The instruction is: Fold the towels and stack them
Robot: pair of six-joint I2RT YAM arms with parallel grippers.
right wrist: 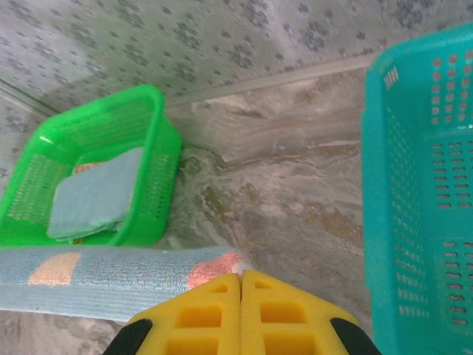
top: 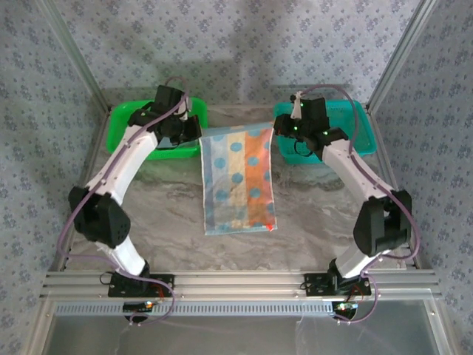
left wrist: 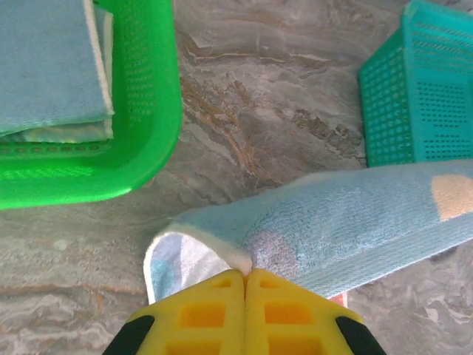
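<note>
Left arm (top: 129,161) and right arm (top: 347,166): white links, black joints, purple cables (top: 62,235). Left claw (left wrist: 244,276) and right claw (right wrist: 241,278): yellow, with square recesses.

The striped towel (top: 238,181) has long bands of light blue, cream and orange, with round blue dots on the cream and orange bands, and a small red mark at one near corner. In the left wrist view its underside looks white with pale blue. The folded towel (left wrist: 44,66) in the green basket (top: 114,126) is plain light blue with a cream edge. The other basket (top: 363,122) is teal, and both have a fine mesh pattern. The table (top: 170,214) is grey marble with brown veins. The walls (top: 236,44) are grey-blue with small flower prints. The left gripper (left wrist: 244,272) and the right gripper (right wrist: 241,275) are yellow with black. The arms (top: 129,159) are white and black, and the cables (top: 70,222) are purple.
</note>
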